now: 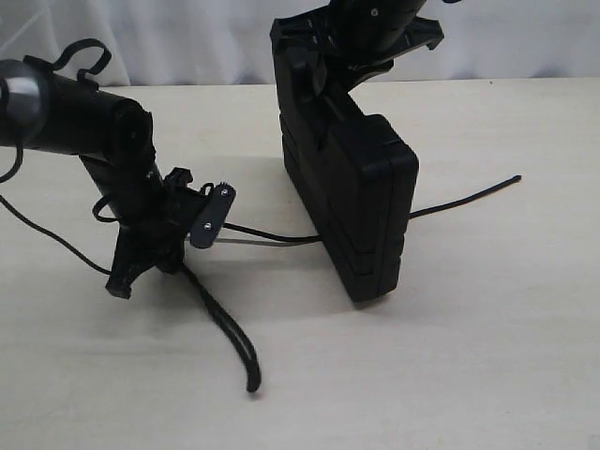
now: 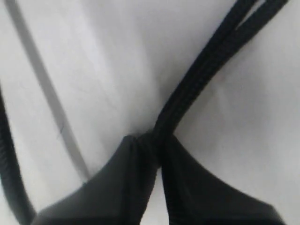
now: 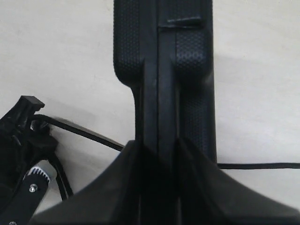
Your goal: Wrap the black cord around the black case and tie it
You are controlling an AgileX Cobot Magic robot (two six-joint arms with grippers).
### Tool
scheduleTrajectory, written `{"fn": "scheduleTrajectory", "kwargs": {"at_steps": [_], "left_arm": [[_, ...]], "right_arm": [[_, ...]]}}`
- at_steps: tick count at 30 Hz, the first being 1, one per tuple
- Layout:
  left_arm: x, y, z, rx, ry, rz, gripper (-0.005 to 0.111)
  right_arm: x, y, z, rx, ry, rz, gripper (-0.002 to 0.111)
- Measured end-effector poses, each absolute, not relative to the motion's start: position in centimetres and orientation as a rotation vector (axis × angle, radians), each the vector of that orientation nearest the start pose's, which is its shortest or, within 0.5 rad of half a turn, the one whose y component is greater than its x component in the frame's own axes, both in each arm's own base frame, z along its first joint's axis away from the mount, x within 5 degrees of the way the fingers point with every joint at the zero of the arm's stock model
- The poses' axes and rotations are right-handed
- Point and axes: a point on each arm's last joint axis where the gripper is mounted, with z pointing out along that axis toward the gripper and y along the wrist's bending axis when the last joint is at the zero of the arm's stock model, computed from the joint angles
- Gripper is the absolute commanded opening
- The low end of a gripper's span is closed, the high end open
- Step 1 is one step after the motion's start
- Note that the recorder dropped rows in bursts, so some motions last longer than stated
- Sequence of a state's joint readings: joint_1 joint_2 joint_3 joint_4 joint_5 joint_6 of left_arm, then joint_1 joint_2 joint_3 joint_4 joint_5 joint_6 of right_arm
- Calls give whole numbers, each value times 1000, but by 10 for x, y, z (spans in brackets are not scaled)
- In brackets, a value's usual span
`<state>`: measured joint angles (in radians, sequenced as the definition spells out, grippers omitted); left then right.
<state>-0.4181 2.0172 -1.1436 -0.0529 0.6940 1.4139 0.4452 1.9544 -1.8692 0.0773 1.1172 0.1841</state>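
Black cord (image 2: pixel 206 70) doubled, pinched in left hand (image 2: pixel 159 151)

soft, even light is falling on the pale table (image 1: pixel 487 356), making only faint shadows by the case (image 1: pixel 366 206). the black parts are losing detail. the left wrist view is looking blurry, with the cord (image 2: pixel 206 70) and left gripper (image 2: pixel 157 145) going fuzzy. the right wrist view is looking sharper, showing the case's bumpy skin.
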Motion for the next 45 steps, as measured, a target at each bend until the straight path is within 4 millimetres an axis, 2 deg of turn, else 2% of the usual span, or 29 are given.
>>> {"fn": "scheduleTrajectory", "kwargs": {"at_steps": [4,7,14,16,19,26,29,36,45], "left_arm": [[324,-149,115,-2302,-2295,11,0],[326,-151,129,-2197,-2490,23,0],[324,-154,184,-2155,-2784,71,0],[323,-150,193,-2116,-2845,102,0],[325,-140,198,-1986,-2939,204,0],[338,-106,203,-1505,-3222,526,0],[343,-100,205,-1407,-3295,570,0],[351,-103,208,-1407,-3414,478,0],[353,-120,209,-1813,-3319,80,0]], "right_arm": [[387,192,311,-330,2697,295,4],[387,192,311,-330,2697,295,4],[387,192,311,-333,2696,294,4],[387,192,311,-333,2696,294,4],[387,192,311,-333,2696,294,4],[387,192,311,-333,2696,294,4],[387,192,311,-335,2696,294,4],[387,192,311,-336,2698,293,4],[387,192,311,-336,2698,293,4]]}}
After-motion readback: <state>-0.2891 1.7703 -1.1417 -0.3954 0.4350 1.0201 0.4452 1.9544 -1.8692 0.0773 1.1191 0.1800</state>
